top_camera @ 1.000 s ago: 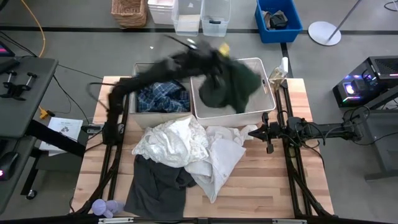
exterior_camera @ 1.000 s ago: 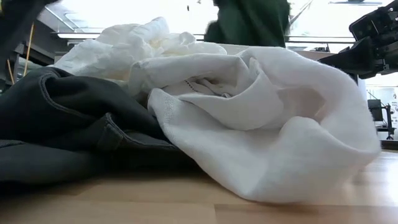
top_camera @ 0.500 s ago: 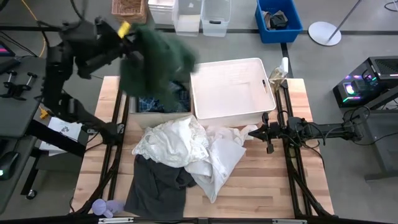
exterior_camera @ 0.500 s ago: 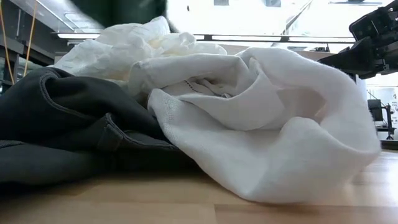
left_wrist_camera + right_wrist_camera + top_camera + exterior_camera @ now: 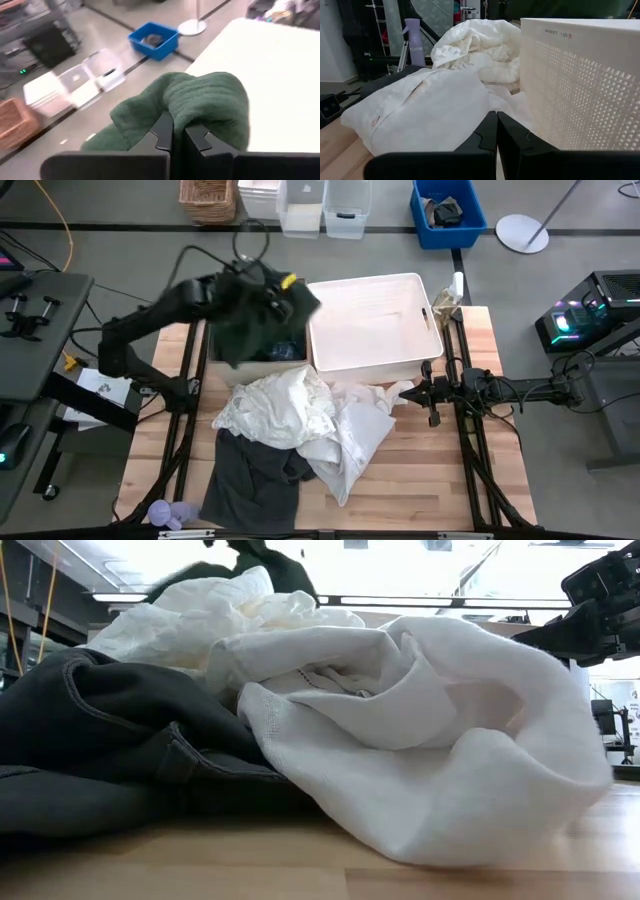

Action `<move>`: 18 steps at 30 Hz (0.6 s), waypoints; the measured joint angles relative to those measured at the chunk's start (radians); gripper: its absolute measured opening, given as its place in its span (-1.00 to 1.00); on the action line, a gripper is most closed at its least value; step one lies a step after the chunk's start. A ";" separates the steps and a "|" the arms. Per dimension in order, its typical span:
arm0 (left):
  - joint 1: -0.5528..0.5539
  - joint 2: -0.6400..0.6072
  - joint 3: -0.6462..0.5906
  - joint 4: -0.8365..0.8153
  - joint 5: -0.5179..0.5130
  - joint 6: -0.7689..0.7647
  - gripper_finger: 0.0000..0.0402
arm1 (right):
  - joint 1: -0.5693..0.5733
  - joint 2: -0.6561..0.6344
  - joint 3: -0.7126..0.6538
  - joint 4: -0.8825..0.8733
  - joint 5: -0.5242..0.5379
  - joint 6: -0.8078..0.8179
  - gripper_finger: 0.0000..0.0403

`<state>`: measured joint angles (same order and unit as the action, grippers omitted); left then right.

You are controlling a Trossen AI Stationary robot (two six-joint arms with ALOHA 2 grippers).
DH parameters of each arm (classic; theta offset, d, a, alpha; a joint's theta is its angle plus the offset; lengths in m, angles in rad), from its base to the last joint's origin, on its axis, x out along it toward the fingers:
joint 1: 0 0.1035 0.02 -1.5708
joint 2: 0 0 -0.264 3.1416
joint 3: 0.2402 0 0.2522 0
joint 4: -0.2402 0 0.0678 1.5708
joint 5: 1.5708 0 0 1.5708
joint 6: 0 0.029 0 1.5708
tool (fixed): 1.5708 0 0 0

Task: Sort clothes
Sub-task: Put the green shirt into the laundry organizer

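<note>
My left gripper is shut on the dark green top, held over the grey left bin. A bit of the blue-and-white plaid shirt shows inside the bin. The green top also shows in the low view. The white basket beside the bin shows nothing inside. White shirts lie crumpled mid-table, partly on the dark grey garment. My right gripper is shut and holds nothing. It stays low at the table's right, by the white basket's near wall. My left gripper pinches a bunched fold of the green top between its two fingers. The fingers point toward the table's right, above the bin. The rest of the top hangs slack below and to the left of the fingers; whether it reaches the bin I cannot tell.
A lavender container lies at the near left corner. Bare wood shows on the near right of the table. Off the table's far side stand a wicker basket, clear boxes and a blue crate.
My left gripper has swung the green top from over the white basket up and toward the table's far left, beyond the bin. It has then come back right and down over the left bin. The top stays bunched in its hold throughout.
</note>
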<state>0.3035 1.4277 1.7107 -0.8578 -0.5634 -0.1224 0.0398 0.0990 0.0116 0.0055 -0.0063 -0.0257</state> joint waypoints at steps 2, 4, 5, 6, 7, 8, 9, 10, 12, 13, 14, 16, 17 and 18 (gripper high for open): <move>0.007 -0.005 -0.055 0.051 -0.011 -0.004 -1.00 | 0.000 0.000 0.000 0.000 0.000 0.000 -1.00; 0.032 -0.020 -0.098 0.044 -0.038 -0.032 -1.00 | 0.000 0.000 0.000 0.000 0.000 0.000 -1.00; 0.046 -0.032 -0.124 0.041 -0.044 -0.051 -1.00 | 0.000 0.000 0.000 0.000 0.000 0.000 -1.00; 0.062 -0.048 -0.154 0.031 -0.046 -0.070 -1.00 | 0.000 0.000 0.000 0.000 0.000 0.000 -1.00; 0.077 -0.066 -0.189 0.014 -0.049 -0.094 -1.00 | 0.000 0.000 0.000 0.000 0.000 0.000 -1.00; 0.092 -0.086 -0.229 -0.006 -0.048 -0.126 -1.00 | 0.000 0.000 0.000 0.000 0.000 0.000 -1.00; 0.106 -0.107 -0.276 -0.019 -0.041 -0.160 -1.00 | 0.000 0.000 0.000 0.000 0.000 0.000 -1.00; 0.121 -0.128 -0.329 -0.027 -0.021 -0.189 -1.00 | 0.000 0.000 0.000 0.000 0.000 0.000 -1.00; 0.154 -0.163 -0.434 -0.020 0.061 -0.215 -1.00 | 0.000 0.000 0.000 0.000 0.000 0.000 -1.00; 0.169 -0.173 -0.486 -0.009 0.113 -0.216 -1.00 | 0.000 0.000 0.000 0.000 0.000 0.000 -1.00; 0.181 -0.175 -0.533 -0.001 0.158 -0.214 -1.00 | 0.000 0.000 0.000 0.000 0.000 0.000 -1.00; 0.197 -0.167 -0.624 -0.004 0.211 -0.209 -1.00 | 0.000 0.000 0.000 0.000 0.000 0.000 -1.00; 0.201 -0.161 -0.672 -0.004 0.217 -0.222 -0.98 | 0.000 0.000 0.000 0.000 0.000 0.000 -1.00; 0.204 -0.153 -0.713 0.000 0.219 -0.235 -0.96 | 0.000 0.000 0.000 0.000 0.000 0.000 -1.00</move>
<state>0.5078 1.2748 0.9978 -0.8578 -0.3445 -0.3575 0.0396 0.0989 0.0120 0.0055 -0.0063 -0.0257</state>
